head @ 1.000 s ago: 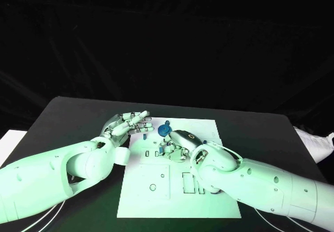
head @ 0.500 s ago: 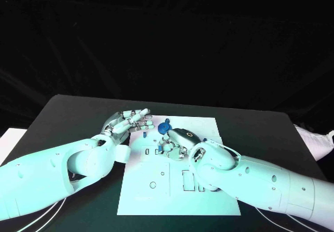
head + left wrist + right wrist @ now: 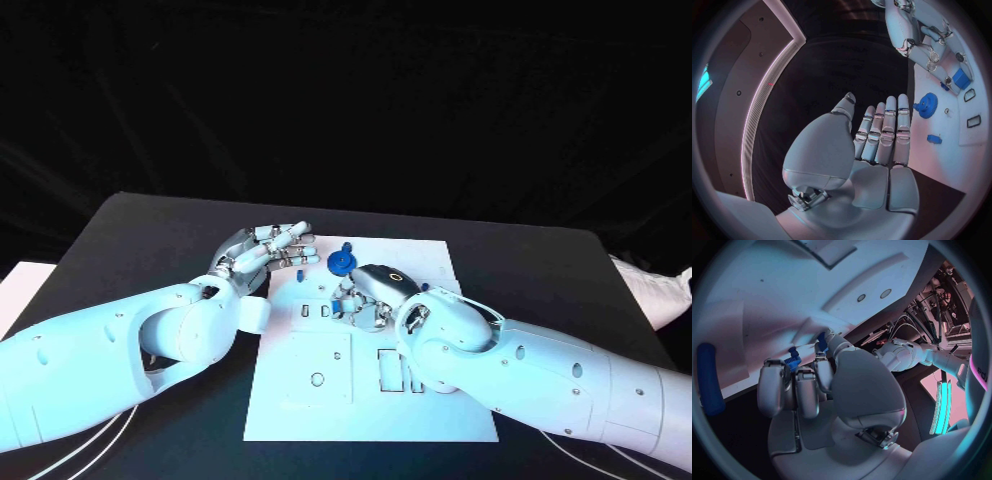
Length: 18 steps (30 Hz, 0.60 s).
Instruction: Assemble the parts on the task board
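two hands – left hand (image 3: 270, 250) empty, fingers straight | right hand (image 3: 366, 295) pinching blue part (image 3: 792, 361)

No readable text, labels, numbers or signs on task board (image 3: 418, 262), parts or hands.

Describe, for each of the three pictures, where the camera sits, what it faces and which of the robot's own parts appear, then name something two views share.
Head view: from the robot's head, down at the task board; both arms, left hand, right hand.
Left wrist view: behind the open left hand, facing the board edge and blue gear.
Right wrist view: behind the right hand, close over the board, pinching a small blue part.
Shared: the gear in head and left wrist views.
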Available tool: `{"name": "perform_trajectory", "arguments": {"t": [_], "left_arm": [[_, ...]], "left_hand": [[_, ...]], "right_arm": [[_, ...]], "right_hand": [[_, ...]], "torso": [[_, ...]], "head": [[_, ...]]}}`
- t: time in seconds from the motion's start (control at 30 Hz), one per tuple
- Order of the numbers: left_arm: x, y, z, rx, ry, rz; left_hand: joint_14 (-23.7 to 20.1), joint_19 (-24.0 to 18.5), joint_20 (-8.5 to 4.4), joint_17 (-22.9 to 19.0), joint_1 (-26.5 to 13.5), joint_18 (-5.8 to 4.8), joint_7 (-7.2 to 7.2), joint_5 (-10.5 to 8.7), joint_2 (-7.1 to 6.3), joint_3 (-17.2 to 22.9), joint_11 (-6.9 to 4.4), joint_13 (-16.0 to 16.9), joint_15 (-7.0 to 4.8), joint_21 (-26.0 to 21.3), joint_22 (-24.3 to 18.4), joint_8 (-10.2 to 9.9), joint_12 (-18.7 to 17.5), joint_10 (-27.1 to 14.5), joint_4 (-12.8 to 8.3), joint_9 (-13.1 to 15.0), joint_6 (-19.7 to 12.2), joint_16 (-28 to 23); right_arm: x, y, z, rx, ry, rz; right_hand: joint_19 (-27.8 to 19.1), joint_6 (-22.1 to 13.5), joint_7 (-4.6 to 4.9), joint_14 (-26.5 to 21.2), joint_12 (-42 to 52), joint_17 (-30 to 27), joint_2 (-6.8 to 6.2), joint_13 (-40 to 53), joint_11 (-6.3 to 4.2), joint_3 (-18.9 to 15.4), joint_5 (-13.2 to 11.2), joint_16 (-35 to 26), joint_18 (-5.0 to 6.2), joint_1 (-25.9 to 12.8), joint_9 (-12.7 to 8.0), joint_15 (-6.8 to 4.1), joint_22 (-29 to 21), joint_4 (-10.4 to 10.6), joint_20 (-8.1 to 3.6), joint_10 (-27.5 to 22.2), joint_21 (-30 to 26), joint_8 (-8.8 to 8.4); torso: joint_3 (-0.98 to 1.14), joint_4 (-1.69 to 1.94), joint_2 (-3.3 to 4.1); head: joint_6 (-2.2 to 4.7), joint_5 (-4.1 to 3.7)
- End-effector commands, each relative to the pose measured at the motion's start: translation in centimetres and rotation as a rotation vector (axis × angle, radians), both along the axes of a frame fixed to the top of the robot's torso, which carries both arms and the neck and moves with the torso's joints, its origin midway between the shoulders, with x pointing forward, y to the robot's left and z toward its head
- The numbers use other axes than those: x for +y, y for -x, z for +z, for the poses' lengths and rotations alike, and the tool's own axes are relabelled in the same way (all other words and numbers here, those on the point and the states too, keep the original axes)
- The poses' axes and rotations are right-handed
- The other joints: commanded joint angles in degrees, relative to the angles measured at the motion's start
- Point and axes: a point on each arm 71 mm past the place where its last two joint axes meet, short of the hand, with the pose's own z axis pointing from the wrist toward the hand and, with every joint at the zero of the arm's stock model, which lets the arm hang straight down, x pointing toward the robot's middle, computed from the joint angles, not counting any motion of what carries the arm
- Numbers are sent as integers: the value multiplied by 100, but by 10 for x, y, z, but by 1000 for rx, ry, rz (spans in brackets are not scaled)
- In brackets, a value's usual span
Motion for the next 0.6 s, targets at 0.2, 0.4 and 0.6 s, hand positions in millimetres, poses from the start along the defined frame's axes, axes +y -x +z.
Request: {"name": "perform_trajectory", "arguments": {"t": [0.2, 0.4, 0.6], "left_arm": [[-2, 0, 2, -10, 15, -16], [-2, 0, 2, -10, 15, -17], [-2, 0, 2, -8, 15, -18]], "left_hand": [[-16, 14, 35, 7, 17, 6, 28, -21, 18, 2, 24, -9, 40, -28, -6, -24, -16, -18, -36, -5, -27, -36], [-16, 14, 35, 7, 17, 6, 28, -21, 18, 2, 24, -9, 40, -28, -6, -24, -16, -18, -36, -5, -27, -36], [-16, 14, 35, 7, 17, 6, 28, -21, 18, 2, 24, -9, 40, -28, -6, -24, -16, -18, -36, -5, -27, -36]], "right_arm": [[-5, 3, -16, 65, 109, -13], [-5, 3, -15, 61, 103, -27], [-6, 2, -14, 43, 90, -49]], "right_hand": [[-15, 141, -82, 493, -49, 1014, -19, -103, -95, -42, 4, -35, -33, -120, 50, -38, -18, 10, -25, 42, -9, 13], [-19, -70, 5, 485, -238, 974, -172, -229, -31, -149, -15, -58, -34, -326, -4, 4, -30, 98, -3, -53, -20, -121], [-37, -418, 131, 471, -669, 915, -326, -533, 83, -290, -8, -93, -29, -485, -100, 102, -64, 211, 85, -287, -45, -310]], "torso": [[-3, -1, -3], [-2, 0, -2], [-5, 1, -2]], "head": [[-3, -5], [3, -23], [9, -37]]}}
